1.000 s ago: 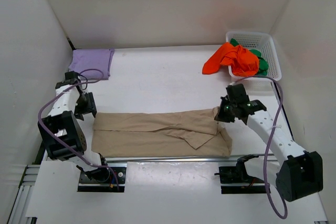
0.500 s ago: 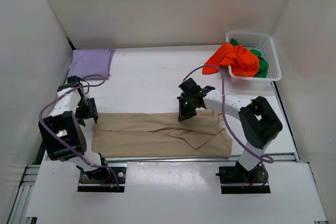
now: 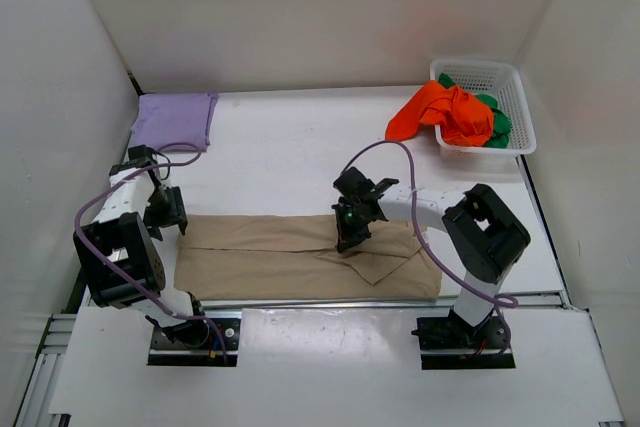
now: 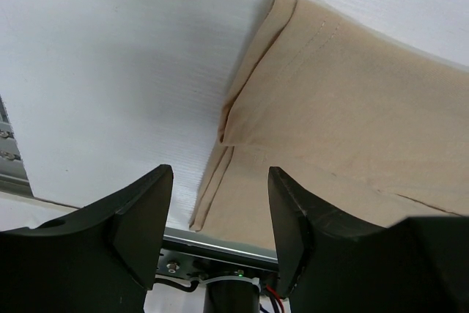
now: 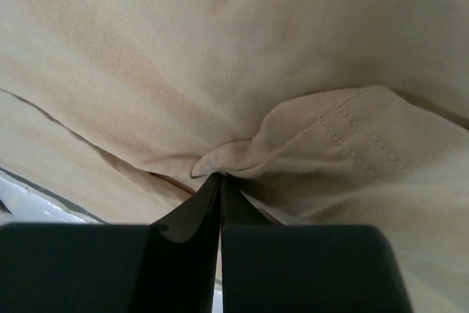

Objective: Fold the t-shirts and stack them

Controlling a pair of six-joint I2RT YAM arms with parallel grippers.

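The beige t-shirt [image 3: 270,252] lies as a long folded strip near the table's front edge. My right gripper [image 3: 345,234] is low over the strip's middle, shut on a small pinch of stitched beige cloth [image 5: 293,137]; its jaws [image 5: 221,179] meet at that fold. My left gripper [image 3: 166,213] hovers open above the strip's left end [image 4: 352,108], jaws [image 4: 220,218] wide apart with nothing between them. The lavender t-shirt [image 3: 175,119] lies folded at the back left. The orange-red t-shirt [image 3: 440,112] hangs over the basket's rim, and a green one [image 3: 497,119] sits inside.
A white mesh basket [image 3: 515,82] stands at the back right corner. White walls close in the table on three sides. A metal rail [image 3: 320,303] runs along the front edge, just beyond the beige strip. Purple cables loop from both arms.
My right arm swung left from the beige strip's right end to its middle, and its jaws closed on cloth. The left gripper shifted only slightly and stays open.
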